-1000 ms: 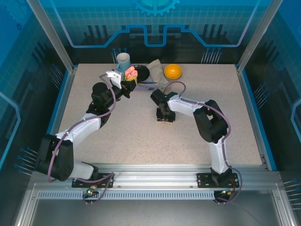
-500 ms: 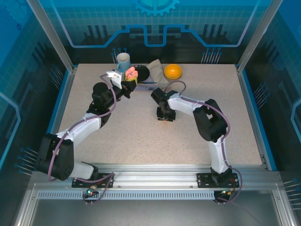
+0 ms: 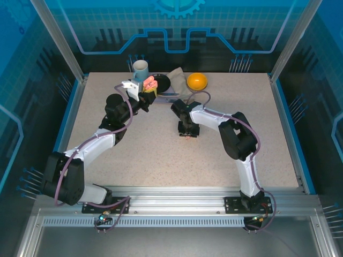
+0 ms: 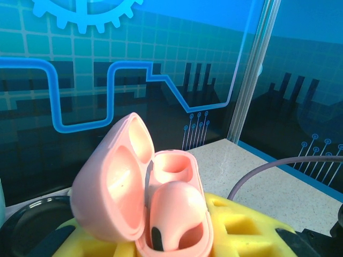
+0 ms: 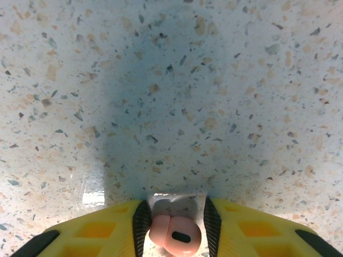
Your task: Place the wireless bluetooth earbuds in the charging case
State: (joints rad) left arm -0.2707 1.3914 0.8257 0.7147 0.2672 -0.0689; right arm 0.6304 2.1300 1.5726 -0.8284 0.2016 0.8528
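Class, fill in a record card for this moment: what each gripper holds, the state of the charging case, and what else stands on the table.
Left gripper: shut on the pink charging case, held beside the black plate
Case state: lid open; seated earbud in the near slot, far slot empty
Right gripper: part open around a second pink earbud, fingers pointing down at the table
Rear of table: cup, cloth, orange bowl
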